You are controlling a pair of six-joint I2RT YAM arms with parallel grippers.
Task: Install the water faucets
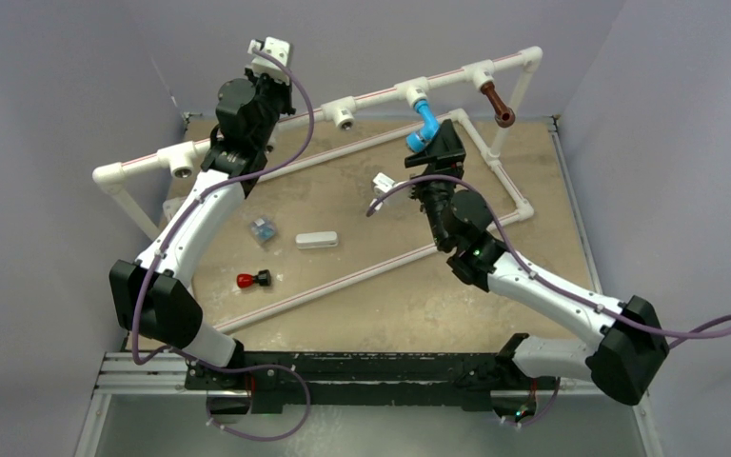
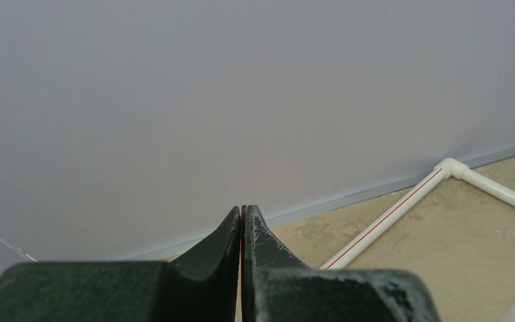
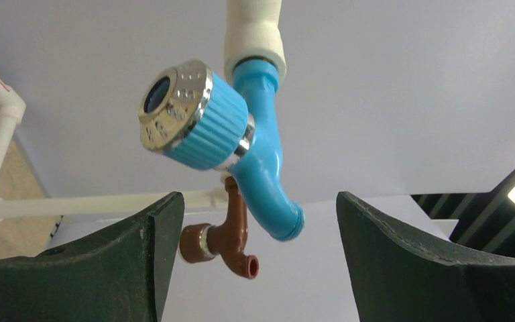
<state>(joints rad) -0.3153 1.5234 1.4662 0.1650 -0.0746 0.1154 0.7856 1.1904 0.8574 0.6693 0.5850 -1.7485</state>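
Right wrist, blue faucet [image 3: 265, 154] in tee [image 3: 255, 33]

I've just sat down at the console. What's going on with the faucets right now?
Both faucets hang from the top rail of the white pipe frame. The blue faucet is in one fitting and the brown faucet in the next one to the right. The right end effector is open just below the blue faucet and is not gripping it. The left end effector is shut on nothing, raised toward the back wall. Two tee fittings further left show open sockets.
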